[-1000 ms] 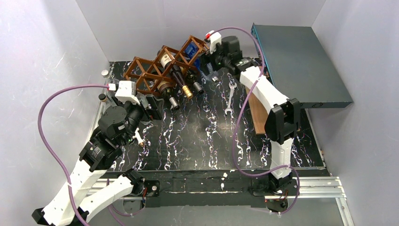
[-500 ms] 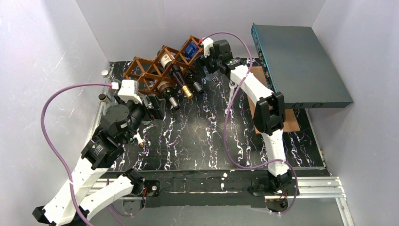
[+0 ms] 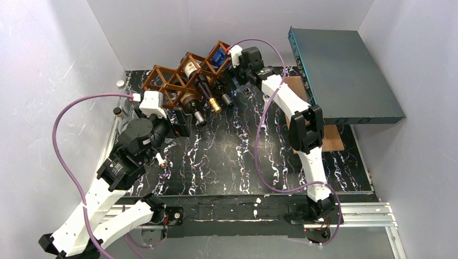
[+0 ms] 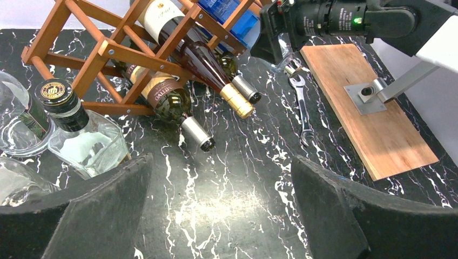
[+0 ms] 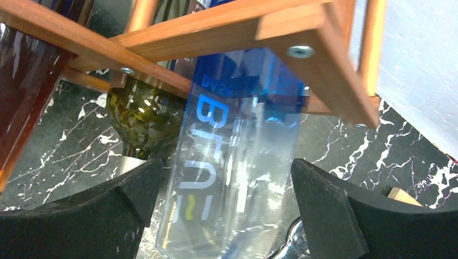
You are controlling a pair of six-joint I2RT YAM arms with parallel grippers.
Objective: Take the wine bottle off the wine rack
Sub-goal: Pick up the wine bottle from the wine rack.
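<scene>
Asker: Rack position, please?

Describer: The reddish-brown wine rack (image 3: 181, 81) stands tilted at the far left of the black marbled table (image 3: 232, 156). A gold-capped wine bottle (image 4: 205, 65) and a silver-capped wine bottle (image 4: 167, 100) lie in its cells, necks sticking out toward the front.

Asker: And each pincer?

Describer: The right pincer (image 5: 227, 164) is spread wide astride a clear blue-lettered bottle (image 5: 237, 118) in the rack's right end cell. The left pincer (image 4: 221, 162) is spread wide too, holding nothing, above the table near the rack's left end.

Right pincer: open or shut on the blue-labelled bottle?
Open. The right pincer has its fingers wide apart, either side of the blue-labelled bottle in the wine rack.
</scene>
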